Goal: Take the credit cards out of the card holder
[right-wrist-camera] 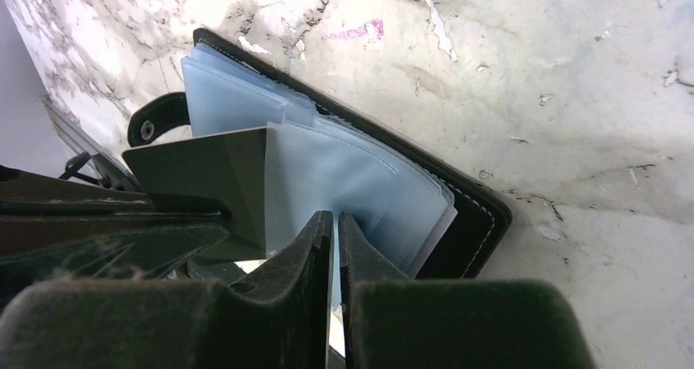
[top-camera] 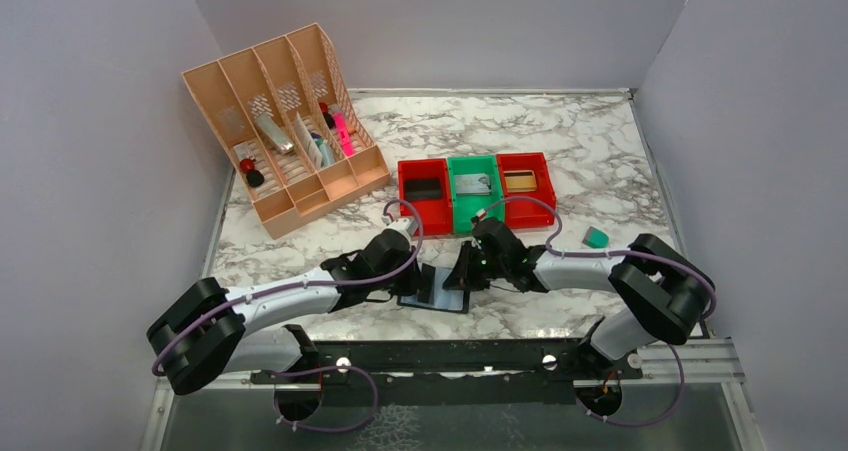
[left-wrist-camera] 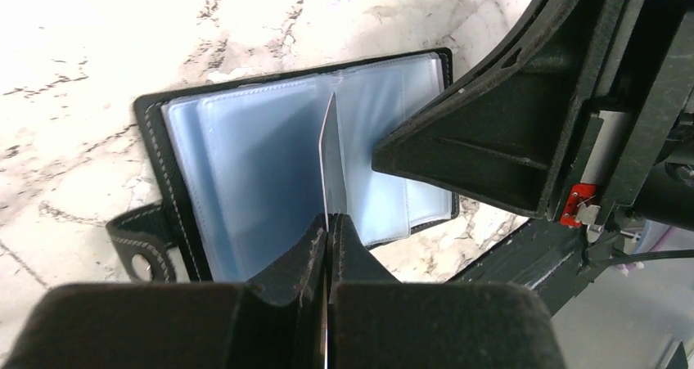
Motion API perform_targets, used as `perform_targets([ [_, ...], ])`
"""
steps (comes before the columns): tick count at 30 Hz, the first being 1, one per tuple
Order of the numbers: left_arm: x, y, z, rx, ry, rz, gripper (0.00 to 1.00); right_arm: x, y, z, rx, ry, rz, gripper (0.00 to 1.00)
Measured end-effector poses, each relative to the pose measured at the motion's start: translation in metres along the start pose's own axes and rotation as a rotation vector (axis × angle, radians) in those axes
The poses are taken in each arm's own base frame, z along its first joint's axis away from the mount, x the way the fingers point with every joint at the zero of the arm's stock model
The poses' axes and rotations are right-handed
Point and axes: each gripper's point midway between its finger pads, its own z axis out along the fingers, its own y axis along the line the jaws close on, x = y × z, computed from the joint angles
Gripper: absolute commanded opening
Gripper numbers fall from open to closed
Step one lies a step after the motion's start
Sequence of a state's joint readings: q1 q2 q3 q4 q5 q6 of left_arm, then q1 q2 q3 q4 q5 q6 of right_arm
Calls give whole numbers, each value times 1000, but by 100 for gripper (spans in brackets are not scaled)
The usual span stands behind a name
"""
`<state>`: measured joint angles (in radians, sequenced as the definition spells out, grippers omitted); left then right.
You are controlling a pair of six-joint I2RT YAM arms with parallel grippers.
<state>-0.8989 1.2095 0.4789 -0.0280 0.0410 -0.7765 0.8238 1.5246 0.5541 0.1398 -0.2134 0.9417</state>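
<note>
The marble bench (top-camera: 600, 161) carries a peach file rack (top-camera: 285, 141) towards its far left corner and a row of red and green bins (top-camera: 476, 189) near the middle. Close to the near edge, about midway along it, the card holder (left-wrist-camera: 237, 181) lies open with its pale blue pockets facing up, between the two arms. The right pincer (right-wrist-camera: 335, 226) is pressed together on one plastic sleeve (right-wrist-camera: 327, 177) of the holder. The left pincer (left-wrist-camera: 330, 238) is clamped tight on the thin edge of a card (left-wrist-camera: 331, 152), which stands upright at the middle fold. The step in hand looks like drawing this card out of its pocket; how much of it sits inside I cannot tell. The next move probably calls for a straight pull along the pocket, with the right side gripping firmly so the holder neither lifts nor slides
</note>
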Motion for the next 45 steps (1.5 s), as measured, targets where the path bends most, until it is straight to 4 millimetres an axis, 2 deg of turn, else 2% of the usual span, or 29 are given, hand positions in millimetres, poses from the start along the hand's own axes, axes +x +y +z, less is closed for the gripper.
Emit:
perform_targets([
  [9, -6, 7, -4, -49, -20, 19, 0, -4, -5, -9, 46, -25, -18, 14],
  [14, -6, 7, -5, -52, -21, 19, 0, -6, -9, -20, 72, -34, -65, 17],
  [21, -10, 7, -10, -53, -38, 19, 0, -4, 17, -24, -58, -5, -126, 19],
  [27, -13, 7, -14, -56, -57, 20, 0, -2, 34, -8, -122, 61, -151, 21],
  [32, -16, 8, -18, -64, -71, 20, 0, -1, 18, 6, -41, 86, -138, 21],
  [37, -16, 11, -21, -76, -78, 20, 0, -7, 10, 7, 28, 57, -147, 21],
  [45, -14, 14, -19, -89, -68, 23, 0, -32, -3, 2, 141, -44, -258, 21],
])
